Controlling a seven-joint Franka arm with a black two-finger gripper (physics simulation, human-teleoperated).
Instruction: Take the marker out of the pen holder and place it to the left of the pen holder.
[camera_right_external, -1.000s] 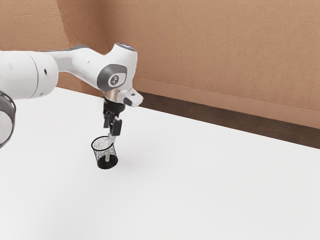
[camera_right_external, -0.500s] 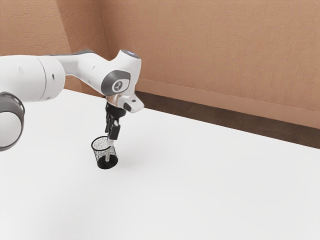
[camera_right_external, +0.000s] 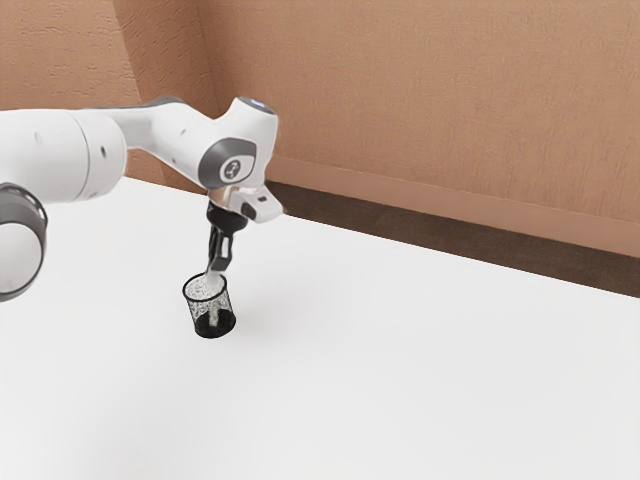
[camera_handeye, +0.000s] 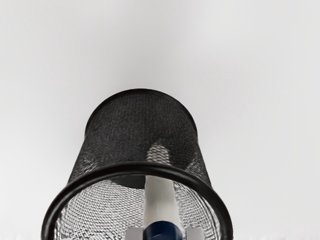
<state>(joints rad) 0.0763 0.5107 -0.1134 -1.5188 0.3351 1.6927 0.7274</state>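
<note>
Item, gripper (camera_right_external: 216, 270): black, two-fingered; pointing down and hanging directly over the mouth of the pen holder. Its fingertips (camera_handeye: 134, 234) are standing close together, one on each side of the marker, and are pressing on it from both sides; the opening is measuring no wider than the marker's own thickness.

Item, marker (camera_handeye: 161, 200): pale barrel, dark blue end (camera_handeye: 163, 231). The blue end is sitting uppermost, between the fingertips; the barrel is running downward from the gripper, its lower part standing inside the pen holder, nearly upright.

Item, pen holder (camera_right_external: 206, 276): black wire mesh, round, thick dark rim, solid-looking dark base. It is standing upright just beneath the gripper, its mesh wall surrounding the marker's lower part.

Item, table (camera_right_external: 400, 360): plain white top, lying below the gripper and spreading out on all sides of the pen holder.

Item, arm (camera_right_external: 60, 155): white with grey joint covers, reaching in from the exterior view's left and carrying the gripper at its end.

Item, wall (camera_right_external: 420, 110): tan, textured, rising well apart from the gripper, beyond the table.
</note>
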